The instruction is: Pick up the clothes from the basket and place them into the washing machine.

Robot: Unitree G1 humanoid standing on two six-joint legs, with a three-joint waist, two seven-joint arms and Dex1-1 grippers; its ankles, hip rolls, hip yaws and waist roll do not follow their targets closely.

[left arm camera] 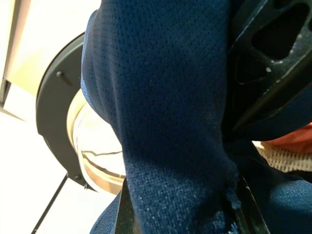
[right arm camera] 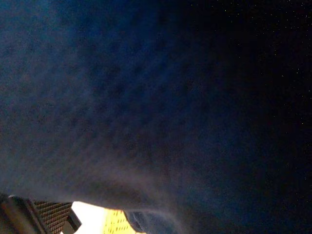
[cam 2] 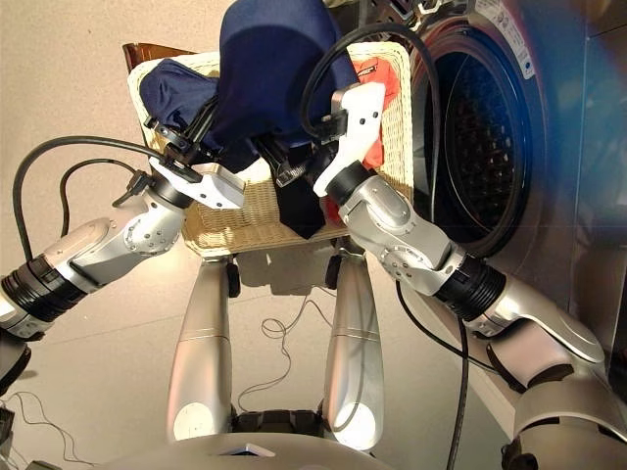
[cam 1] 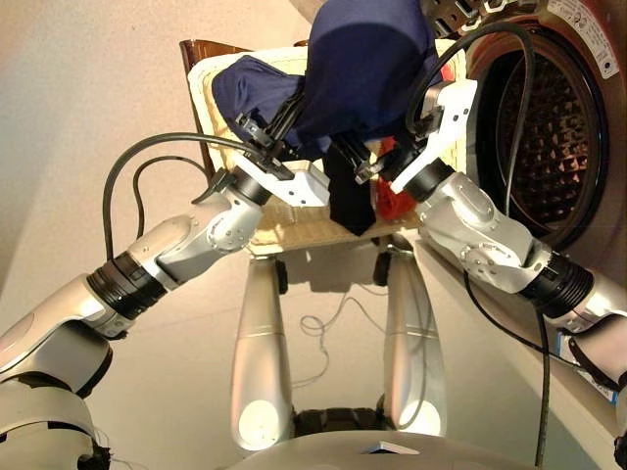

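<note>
The navy blue garment point(cam 1: 362, 69) is lifted above the cream wicker basket point(cam 1: 294, 233), bunched between my two arms, with one end trailing in the basket's far left. My left gripper point(cam 1: 272, 137) is shut on it; the left wrist view shows navy cloth point(left arm camera: 165, 122) pinched between its fingers. My right gripper point(cam 1: 361, 164) is buried under the same cloth, which fills the right wrist view point(right arm camera: 156, 97). A black garment point(cam 1: 351, 201) hangs down just below the right gripper. The coral-red garment point(cam 2: 372, 73) lies in the basket's right side. The washing machine point(cam 1: 549, 127) stands open at the right, showing its steel drum.
The machine's round porthole door point(left arm camera: 56, 117) shows in the left wrist view. A brown wooden piece point(cam 1: 201, 49) sticks out behind the basket. Black cables point(cam 1: 147, 162) loop off both arms, one point(cam 1: 524, 88) crossing the drum opening. Beige floor lies at the left.
</note>
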